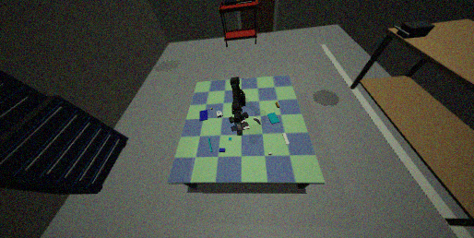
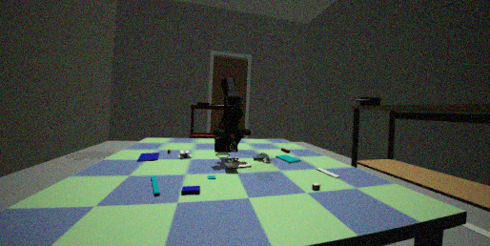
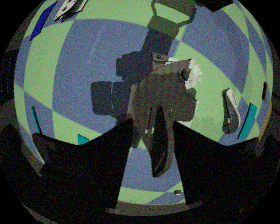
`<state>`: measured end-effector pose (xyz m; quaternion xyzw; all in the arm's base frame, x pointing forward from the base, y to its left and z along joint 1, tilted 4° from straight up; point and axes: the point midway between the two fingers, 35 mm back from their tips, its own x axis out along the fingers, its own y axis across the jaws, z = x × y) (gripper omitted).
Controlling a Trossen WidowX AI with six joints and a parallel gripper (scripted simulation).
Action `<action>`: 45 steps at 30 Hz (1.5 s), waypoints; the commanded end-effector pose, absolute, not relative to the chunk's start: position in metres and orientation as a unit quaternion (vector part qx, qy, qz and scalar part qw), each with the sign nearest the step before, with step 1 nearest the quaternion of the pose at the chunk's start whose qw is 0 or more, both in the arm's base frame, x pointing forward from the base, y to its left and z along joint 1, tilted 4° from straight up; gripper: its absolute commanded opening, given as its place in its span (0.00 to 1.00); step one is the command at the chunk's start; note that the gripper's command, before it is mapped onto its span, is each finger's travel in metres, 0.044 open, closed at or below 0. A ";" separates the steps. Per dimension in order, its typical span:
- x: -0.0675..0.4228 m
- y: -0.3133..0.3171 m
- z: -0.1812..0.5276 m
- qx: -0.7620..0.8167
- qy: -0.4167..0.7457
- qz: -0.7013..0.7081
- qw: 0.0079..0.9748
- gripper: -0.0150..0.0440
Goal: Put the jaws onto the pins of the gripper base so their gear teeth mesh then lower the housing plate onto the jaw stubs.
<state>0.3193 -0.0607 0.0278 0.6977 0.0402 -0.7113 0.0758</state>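
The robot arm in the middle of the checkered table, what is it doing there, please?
The robot's gripper is closed on a dark grey piece, held low over the table, next to a white toothed part. It seems to be in the middle of assembling a small mechanism. A curved grey piece lies to one side. I cannot tell whether any teeth mesh.
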 end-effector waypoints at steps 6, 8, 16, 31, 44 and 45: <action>0.320 -0.061 0.014 0.697 0.042 -0.711 0.077 0.48; 0.320 -0.062 0.011 0.697 0.042 -0.711 0.077 0.48; 0.319 -0.062 -0.002 0.697 0.042 -0.711 0.077 0.48; 0.318 -0.063 -0.022 0.697 0.043 -0.711 0.077 0.48; 0.318 -0.063 -0.022 0.697 0.043 -0.711 0.077 0.48; 0.318 -0.063 -0.023 0.697 0.043 -0.711 0.077 0.48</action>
